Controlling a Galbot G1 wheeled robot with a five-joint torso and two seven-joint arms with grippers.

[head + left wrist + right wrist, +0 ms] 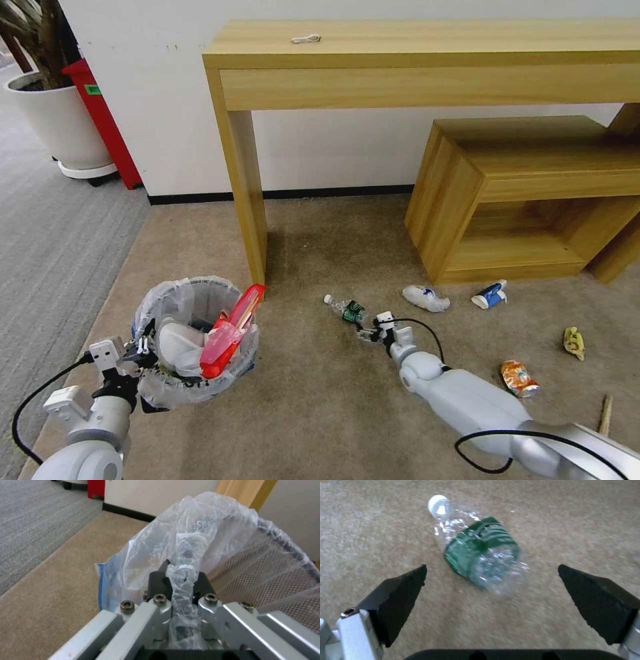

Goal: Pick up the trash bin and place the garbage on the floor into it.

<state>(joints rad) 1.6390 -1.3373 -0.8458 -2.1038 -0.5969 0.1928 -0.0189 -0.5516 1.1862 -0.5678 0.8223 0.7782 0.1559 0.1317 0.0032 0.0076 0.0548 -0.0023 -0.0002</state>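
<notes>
From the head view, the trash bin (193, 340) is seen on the floor (320, 413) just beside the desk leg, already loaded with a red wrapper (230, 330) and white items, and it is gripped at its near rim by the left gripper (142, 347). The right gripper (370, 331) is held low, just short of the small bottle (345, 309); a white slipper (425, 298), a carton (490, 295) and a crushed can (518, 377) lie further right.

On the left wrist view, the left gripper (181, 585) is clenched on bunched liner bag and mesh rim (283, 538). The film is judged slippery and soft, so the rim beneath is the hold that counts.

In the right wrist view, the right gripper (491, 580) is spread wide, the bottle (480, 555) lying between and just ahead of its fingers. Light, thin-walled and prone to rolling, it is best taken across the green label.
</notes>
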